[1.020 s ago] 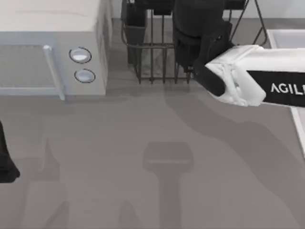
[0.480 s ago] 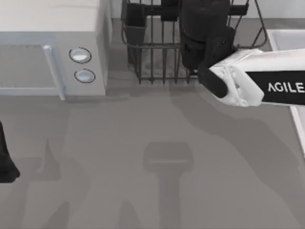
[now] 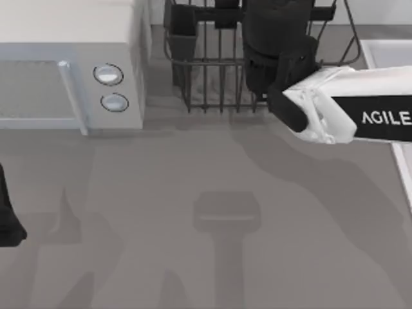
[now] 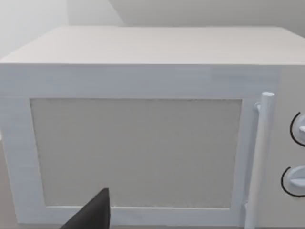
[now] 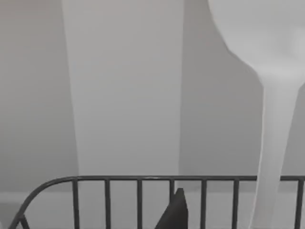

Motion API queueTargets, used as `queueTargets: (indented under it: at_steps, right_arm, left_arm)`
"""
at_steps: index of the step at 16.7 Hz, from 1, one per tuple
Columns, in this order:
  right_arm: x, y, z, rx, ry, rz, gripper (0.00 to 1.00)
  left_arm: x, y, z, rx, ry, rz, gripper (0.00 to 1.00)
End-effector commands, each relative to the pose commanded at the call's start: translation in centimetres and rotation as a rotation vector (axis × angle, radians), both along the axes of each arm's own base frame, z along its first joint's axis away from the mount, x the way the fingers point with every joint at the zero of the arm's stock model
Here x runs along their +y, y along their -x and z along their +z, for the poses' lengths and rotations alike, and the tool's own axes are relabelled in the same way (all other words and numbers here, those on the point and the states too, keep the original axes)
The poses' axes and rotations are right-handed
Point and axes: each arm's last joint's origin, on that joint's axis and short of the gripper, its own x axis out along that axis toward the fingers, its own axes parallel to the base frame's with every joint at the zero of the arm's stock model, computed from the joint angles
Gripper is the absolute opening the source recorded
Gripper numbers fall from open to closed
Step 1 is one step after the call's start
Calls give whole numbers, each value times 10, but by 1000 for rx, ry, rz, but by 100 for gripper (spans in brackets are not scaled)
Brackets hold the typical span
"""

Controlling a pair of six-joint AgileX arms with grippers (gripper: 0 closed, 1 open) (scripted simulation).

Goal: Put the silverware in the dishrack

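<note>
The dishrack (image 3: 206, 77), a dark wire basket with a dark cup (image 3: 182, 29) at its corner, stands at the back of the table. My right gripper (image 3: 278, 38) hangs over its right part, pointing forward to the back wall. In the right wrist view the silverware (image 5: 274, 95), a pale spoon, stands upright close to the camera, bowl up, with its handle running down past the rack's rim (image 5: 143, 179). One dark fingertip (image 5: 175, 212) shows beside it. The grip itself is out of frame. My left arm (image 3: 6, 219) is parked at the table's left edge.
A pale microwave (image 3: 64, 64) with two round knobs (image 3: 108, 74) stands left of the rack; it faces the left wrist camera (image 4: 143, 143). A white tray edge (image 3: 386, 51) lies at the right. Open grey tabletop (image 3: 206, 225) spreads in front.
My right arm has shifted slightly right and farther over the rack since a second ago, then held almost still. The left arm has not moved.
</note>
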Motion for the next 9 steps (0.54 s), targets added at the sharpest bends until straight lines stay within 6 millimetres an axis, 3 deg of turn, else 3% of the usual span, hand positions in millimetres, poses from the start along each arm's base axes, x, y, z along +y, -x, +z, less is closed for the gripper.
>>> queueTargets:
  at_steps: [3, 9]
  right_arm:
    - [0, 0, 0, 0, 0, 0, 98]
    - [0, 0, 0, 0, 0, 0, 100]
  left_arm:
    - [0, 0, 0, 0, 0, 0, 100]
    - [0, 0, 0, 0, 0, 0, 100]
